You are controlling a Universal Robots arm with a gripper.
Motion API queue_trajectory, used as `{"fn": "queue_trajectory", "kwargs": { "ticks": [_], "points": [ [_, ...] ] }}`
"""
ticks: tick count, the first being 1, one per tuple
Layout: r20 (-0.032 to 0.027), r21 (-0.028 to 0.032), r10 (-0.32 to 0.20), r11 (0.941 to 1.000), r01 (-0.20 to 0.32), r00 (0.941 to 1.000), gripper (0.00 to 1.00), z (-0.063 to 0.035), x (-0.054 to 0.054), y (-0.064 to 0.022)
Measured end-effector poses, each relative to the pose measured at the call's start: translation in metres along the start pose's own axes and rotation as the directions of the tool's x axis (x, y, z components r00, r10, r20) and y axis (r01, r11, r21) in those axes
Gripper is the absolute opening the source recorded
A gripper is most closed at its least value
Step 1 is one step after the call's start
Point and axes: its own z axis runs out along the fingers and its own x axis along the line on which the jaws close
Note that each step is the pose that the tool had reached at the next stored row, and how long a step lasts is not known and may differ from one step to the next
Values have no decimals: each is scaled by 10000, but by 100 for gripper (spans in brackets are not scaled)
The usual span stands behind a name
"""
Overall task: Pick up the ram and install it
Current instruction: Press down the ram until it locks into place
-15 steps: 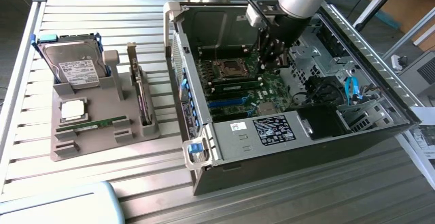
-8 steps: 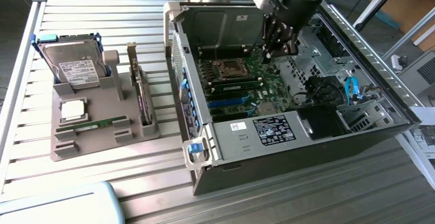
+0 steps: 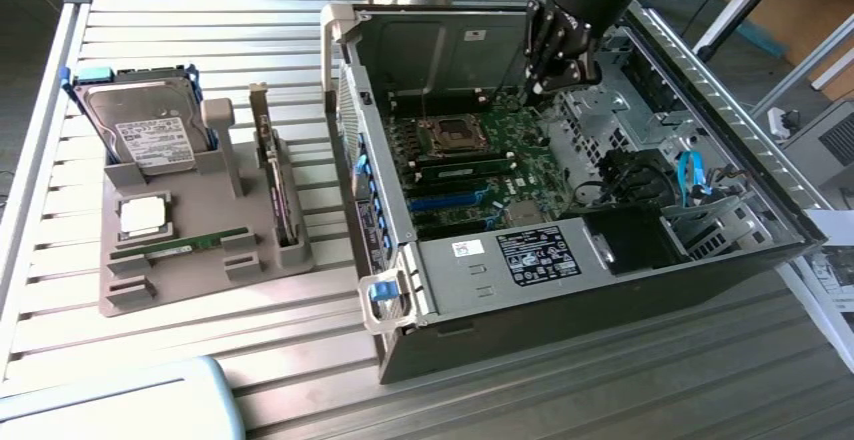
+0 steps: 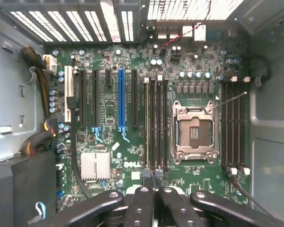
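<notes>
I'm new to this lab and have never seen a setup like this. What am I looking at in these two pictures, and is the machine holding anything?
One picture is taken from off to the side; the other comes from a camera on the robot's wrist, looking down past its gripper. The machine is a single robot arm, reaching from above into an open computer case that stands on a slatted metal table. The wrist view shows the green motherboard with its empty processor socket. On the exterior view's left, a grey holder carries a hard drive, a square processor chip, an upright expansion card and a ram stick standing on its long edge. The gripper holds nothing.
</notes>
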Motion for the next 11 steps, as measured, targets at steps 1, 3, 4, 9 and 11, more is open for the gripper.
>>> {"fn": "queue_trajectory", "kwargs": {
  "ticks": [1,3,4,9,11],
  "points": [
    [-1,0,0,10000,0,10000,10,0,0,0],
    [-2,0,0,10000,0,10000,10,-1,0,0],
    [-1,0,41,10000,-41,10000,10,-1,0,0],
    [31,21,1164,9932,-1164,9932,10,0,0,0],
    [46,28,1611,9869,-1611,9869,10,0,0,0]
  ]
}}
